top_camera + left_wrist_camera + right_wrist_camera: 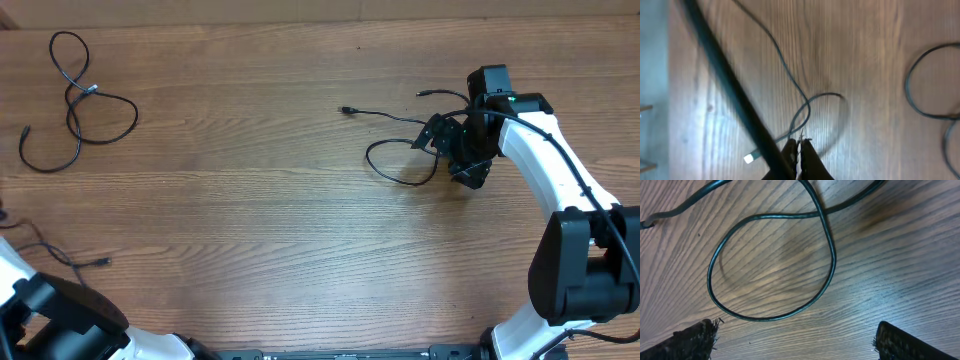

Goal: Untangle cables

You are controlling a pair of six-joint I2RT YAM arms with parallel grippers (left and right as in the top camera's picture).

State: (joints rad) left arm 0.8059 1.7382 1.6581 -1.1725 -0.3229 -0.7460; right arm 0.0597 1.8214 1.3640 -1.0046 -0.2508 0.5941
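Thin black cables lie in three places on the wooden table. One looped cable (75, 105) is at the far left; its curves show at the right edge of the left wrist view (920, 95). A second cable (400, 165) curls at centre right, its plug (346, 109) pointing left. My right gripper (462, 160) hovers at this cable's right end, open wide (795, 342), with the cable's loop (830, 255) lying on the wood just ahead of the fingertips (690, 340). A third thin cable (790, 80) with a pale plug (749, 158) runs past my left gripper (799, 146), which is shut with nothing clearly held.
A thick blurred black arm wire (735, 95) crosses the left wrist view diagonally. The left arm's base (50, 310) fills the near left corner and the right arm (560, 200) the right side. A short lead (440, 93) sticks out behind the right gripper.
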